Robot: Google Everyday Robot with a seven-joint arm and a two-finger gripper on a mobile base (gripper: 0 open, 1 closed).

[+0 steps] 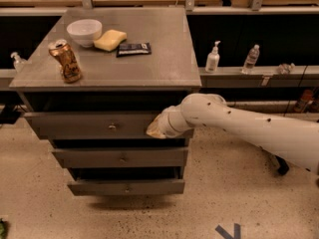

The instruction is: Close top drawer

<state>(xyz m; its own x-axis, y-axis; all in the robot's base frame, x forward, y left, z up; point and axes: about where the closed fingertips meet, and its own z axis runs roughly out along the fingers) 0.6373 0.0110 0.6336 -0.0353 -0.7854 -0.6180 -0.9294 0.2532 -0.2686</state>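
Now, eyes on the top drawer [89,126]: its tall grey front panel sits centre-left in the frame, the small round knob [112,127] in the middle of it, and a dark band of open space shows between the panel's upper edge and the cabinet top [164,68]. It looks not yet home, so the close seems only partly done at best. The gripper [154,129] is at the right end of that panel, apparently touching the front and well to the right of the knob. It is pressed together, though only a pale tip shows against the grey. Behind it the white arm [239,126] stretches off to the right edge of the frame. By my reading this is the pushing step, and what's left is to drive the panel back until that dark band disappears. Below, the middle drawer [119,157] and the bottom drawer [127,185] also stand out from the cabinet. Up on top, upper left, sit a white bowl [83,31], a yellow sponge [110,39], a dark packet [133,49] and a can [65,60]. On the shelf at right stand two bottles [213,59].
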